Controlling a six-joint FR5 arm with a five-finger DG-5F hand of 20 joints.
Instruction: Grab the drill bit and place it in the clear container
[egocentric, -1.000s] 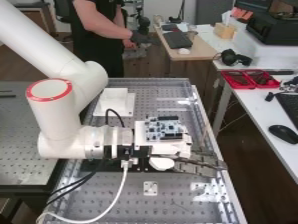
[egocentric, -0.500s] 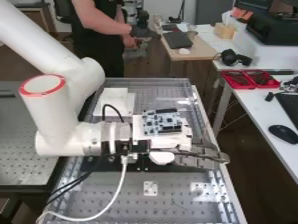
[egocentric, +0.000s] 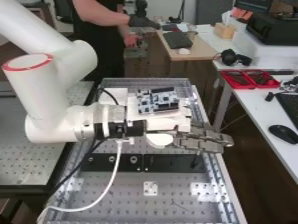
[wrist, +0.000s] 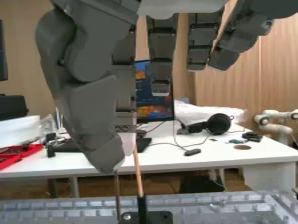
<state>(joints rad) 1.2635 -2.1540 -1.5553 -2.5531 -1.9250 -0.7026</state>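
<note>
A robotics lab, judging by the white jointed robot arm (egocentric: 53, 117), exposed circuit board (egocentric: 158, 101) and perforated metal counter (egocentric: 178, 214), with a computer mouse (egocentric: 283, 134) on the white desk (egocentric: 256, 112) alongside.

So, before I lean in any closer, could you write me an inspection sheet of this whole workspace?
Surface: grey perforated metal bench top, with a flat black bar across it.
Job's things: two thin upright rods, one orange-brown, one dark; I cannot tell whether either is the drill bit, nor which thing is the clear container.
Clutter: white block towards the bench's far end.
Gripper: dark grey robot hand over the bench's right side in the high view; blue-and-white circuit board mounted by its base.
Cables: white one and black one hang from the arm's end.
Surroundings: white side table with red tray and black mouse.
</note>
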